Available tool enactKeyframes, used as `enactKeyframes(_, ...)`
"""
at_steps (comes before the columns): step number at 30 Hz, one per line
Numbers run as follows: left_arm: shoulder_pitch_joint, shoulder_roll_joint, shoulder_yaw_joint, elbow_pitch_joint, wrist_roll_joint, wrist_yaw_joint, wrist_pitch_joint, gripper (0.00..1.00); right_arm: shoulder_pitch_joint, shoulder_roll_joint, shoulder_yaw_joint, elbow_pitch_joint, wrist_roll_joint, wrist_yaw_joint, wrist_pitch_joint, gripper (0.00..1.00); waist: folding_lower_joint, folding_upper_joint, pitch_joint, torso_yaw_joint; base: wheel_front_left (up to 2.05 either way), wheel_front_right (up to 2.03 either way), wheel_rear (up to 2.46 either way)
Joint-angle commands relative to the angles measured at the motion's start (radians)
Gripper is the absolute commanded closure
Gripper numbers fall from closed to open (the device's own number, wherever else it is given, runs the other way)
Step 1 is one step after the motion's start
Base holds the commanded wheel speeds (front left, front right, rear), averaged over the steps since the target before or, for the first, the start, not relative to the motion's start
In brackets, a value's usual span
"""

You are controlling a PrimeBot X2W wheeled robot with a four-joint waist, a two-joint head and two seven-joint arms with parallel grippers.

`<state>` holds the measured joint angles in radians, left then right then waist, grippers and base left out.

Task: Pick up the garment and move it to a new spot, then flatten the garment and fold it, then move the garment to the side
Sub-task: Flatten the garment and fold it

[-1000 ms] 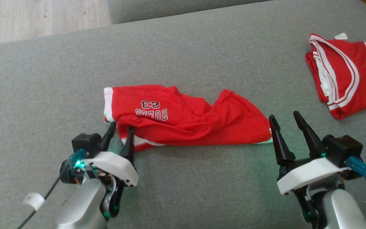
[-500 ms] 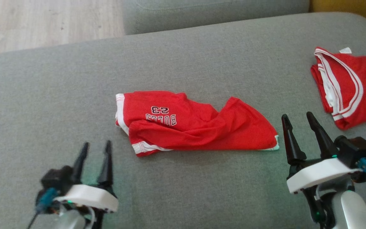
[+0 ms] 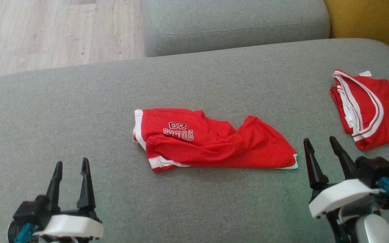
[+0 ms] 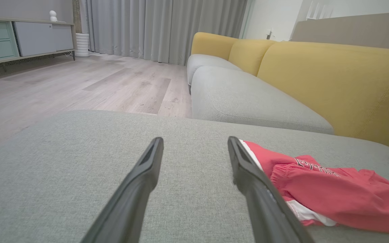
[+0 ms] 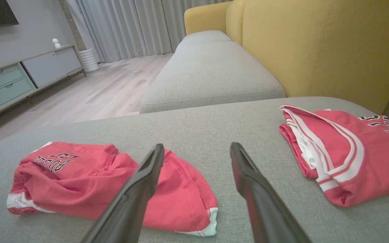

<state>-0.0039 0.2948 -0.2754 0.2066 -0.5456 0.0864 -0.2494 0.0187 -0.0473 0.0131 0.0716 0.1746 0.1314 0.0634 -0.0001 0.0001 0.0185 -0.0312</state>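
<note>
- Left gripper (image 3: 72,162) has drawn back from the lower left corner of the red shorts (image 3: 214,141), where its fingers sat a second ago. It is now low on the left, well apart from the cloth. The head camera has tilted too, so the whole view has shifted.
- Left gripper: fingers spread apart, nothing between them. In the left wrist view bare grey cushion (image 3: 194,74) shows in the gap, and the shorts lie off beyond the right-hand finger.
- Right gripper (image 3: 319,139): fingers spread apart, empty. It is just beside the right end of the shorts, and no contact can be made out.
- Shorts: near the middle of the cushion, released by both grippers. They are rumpled and doubled over lengthwise, with a raised ridge of cloth right of centre. The white-striped edge is at the left end and there is a white-trimmed corner at the right end. The "BULLS 23" print reads upside down in the head view.
- Red jersey (image 3: 370,108): folded at the right edge of the cushion, well apart from the shorts.
- Surroundings: wood floor (image 3: 46,33) beyond the cushion at upper left, yellow backrest (image 3: 366,20) at upper right.
</note>
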Motion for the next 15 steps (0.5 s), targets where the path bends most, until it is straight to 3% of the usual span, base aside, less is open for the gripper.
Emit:
enactKeyframes(1, -0.028, 0.007, 0.051, -0.037, 0.011, -0.005, -0.012, 0.0, -0.006, -0.003, 0.017, -0.032, -0.003, -0.001, 0.004, 0.0, 0.0001, -0.0001, -0.007, 0.0, 0.0, 0.0, 0.0)
enactKeyframes(11, -0.009, -0.013, 0.059, -0.045, 0.034, -0.015, -0.012, 0.0, 0.001, -0.003, 0.024, -0.034, 0.005, -0.001, 0.002, 0.0, 0.0001, -0.0001, -0.003, 0.0, 0.0, 0.0, 0.0)
enactKeyframes(15, -0.033, -0.027, 0.014, -0.032, 0.038, -0.046, 0.005, 0.0, -0.007, -0.003, 0.036, -0.038, 0.011, -0.001, 0.001, 0.0, 0.0001, -0.0001, 0.013, 0.0, 0.0, 0.0, 0.0)
